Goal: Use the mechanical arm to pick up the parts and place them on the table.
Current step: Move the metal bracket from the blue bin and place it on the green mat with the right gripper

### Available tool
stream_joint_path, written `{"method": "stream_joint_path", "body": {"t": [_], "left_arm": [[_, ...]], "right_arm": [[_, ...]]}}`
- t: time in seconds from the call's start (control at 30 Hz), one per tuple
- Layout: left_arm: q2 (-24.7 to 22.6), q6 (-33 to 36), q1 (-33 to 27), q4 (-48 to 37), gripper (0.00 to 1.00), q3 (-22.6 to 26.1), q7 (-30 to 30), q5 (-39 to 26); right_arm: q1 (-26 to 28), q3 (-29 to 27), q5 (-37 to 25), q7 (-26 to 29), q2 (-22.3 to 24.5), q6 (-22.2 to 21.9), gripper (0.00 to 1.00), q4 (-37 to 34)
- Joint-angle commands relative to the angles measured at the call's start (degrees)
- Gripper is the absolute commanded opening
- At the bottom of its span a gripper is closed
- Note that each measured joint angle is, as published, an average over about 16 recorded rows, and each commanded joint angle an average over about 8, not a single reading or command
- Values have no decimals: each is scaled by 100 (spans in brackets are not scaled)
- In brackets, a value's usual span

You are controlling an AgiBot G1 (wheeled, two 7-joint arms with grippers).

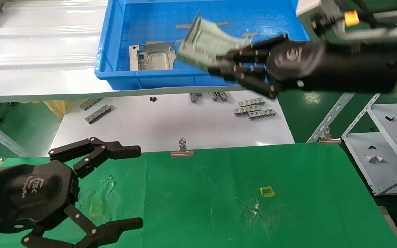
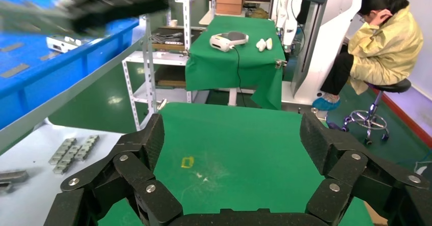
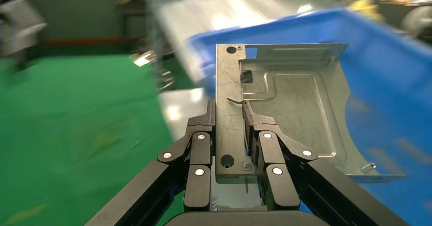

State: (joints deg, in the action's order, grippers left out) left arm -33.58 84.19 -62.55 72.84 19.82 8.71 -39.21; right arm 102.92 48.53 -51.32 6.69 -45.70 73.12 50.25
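Blue tray (image 1: 115, 74) below; my right gripper (image 3: 230, 121) pinches bracket (image 3: 285, 109) by its flange: light, stiff, slippery. Left gripper (image 1: 129, 187) spread wide, idle.

Right claw (image 1: 215, 63) reaches forward, fingers pinched together; left claw (image 1: 134, 187) hangs low, fingers spread wide.

- Bright, even overhead light; soft glare streaks on the corrugated white panel (image 1: 43, 38) at ten o'clock in the head view.
- The right claw (image 1: 219, 65) and its bracket (image 1: 203, 41) smear with motion blur.
- In the right wrist view the bracket stays sharp while the blue tray (image 3: 387, 99) and green worktop (image 3: 76, 124) blur.
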Motion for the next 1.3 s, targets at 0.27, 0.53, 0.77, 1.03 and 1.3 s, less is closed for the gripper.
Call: {"method": "stream_joint_path", "body": {"t": [0.27,0.53,0.77,1.03,1.3], "left_arm": [[0,0,0,0,100,1,0,1],[1,-1,0,0,100,2,-1,1],[1,-1,-1,0,100,2,-1,2],[1,-1,-1,0,100,3,-1,2],[1,-1,-1,0,100,4,-2,3]], "right_arm": [[-572,86,159,-385,959,1026,0,736],[-975,453,-221,-1161,1359,1692,0,502],[-1188,863,-931,-2023,1223,1559,0,-59],[-1545,909,-1078,-3015,813,1126,0,-834],[-1674,887,-1077,-3950,476,1104,0,-1751]]}}
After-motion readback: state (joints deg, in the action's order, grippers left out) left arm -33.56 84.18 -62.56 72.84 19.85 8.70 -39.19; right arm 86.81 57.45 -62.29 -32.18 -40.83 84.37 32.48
